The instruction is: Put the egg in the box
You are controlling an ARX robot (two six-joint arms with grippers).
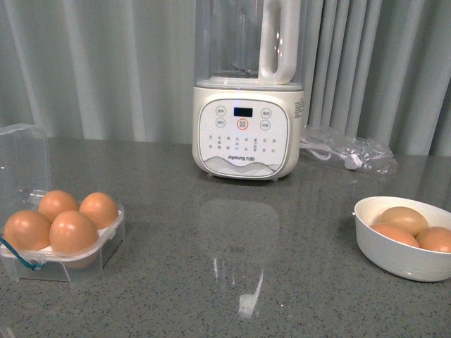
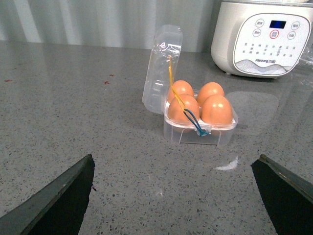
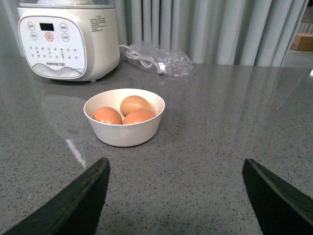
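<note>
While hovering with left claw (image 2: 174, 160) and right claw (image 3: 176, 162) both released, empty: finding box (image 1: 84, 266) at 8 o'clock, all four cells filled, egg (image 1: 73, 232) judged among them. Judging placing done; next, swinging lid (image 1: 25, 158) shut.

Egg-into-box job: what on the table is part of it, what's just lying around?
Job: clear box, lid open, all four cells filled; four eggs in it; white bowl; three eggs in it, the likely supply.
Lying about: blender at the back; bagged power cord beside it.
</note>
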